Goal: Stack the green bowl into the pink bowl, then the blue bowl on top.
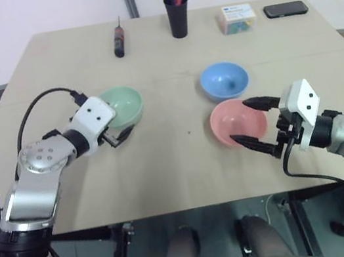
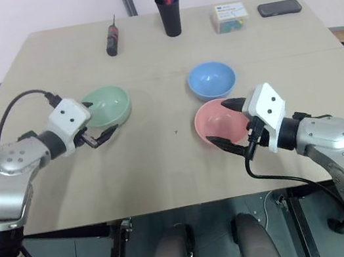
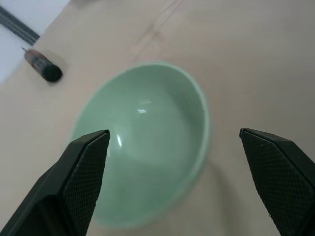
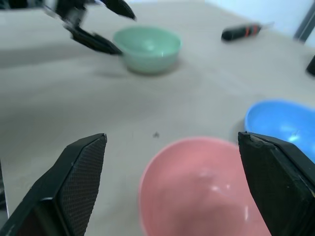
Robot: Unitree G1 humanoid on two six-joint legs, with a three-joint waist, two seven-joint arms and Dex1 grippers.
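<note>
- The pink bowl (image 1: pixel 238 121) sits upright on the bench (image 1: pixel 165 163), and nothing is stacked in it.
- The blue bowl (image 1: pixel 223 80) stands just beyond the pink bowl, close to it; whether the rims touch I cannot tell.
- The green bowl (image 1: pixel 122 105) stands well to the left of the pink bowl, apart from both others, empty.
- The right gripper (image 1: pixel 251 124) hangs at the pink bowl's right side, fingers spread wide, holding nothing.
- The left gripper (image 1: pixel 117 126) is at the green bowl, far left of the pink bowl, fingers wide apart on either side of its near rim, not clamped.
- Farther back from the pink bowl stand a black pen cup (image 1: pixel 178 15), a screwdriver (image 1: pixel 119 43), a small box (image 1: pixel 236 18) and a phone (image 1: pixel 285 9).
</note>
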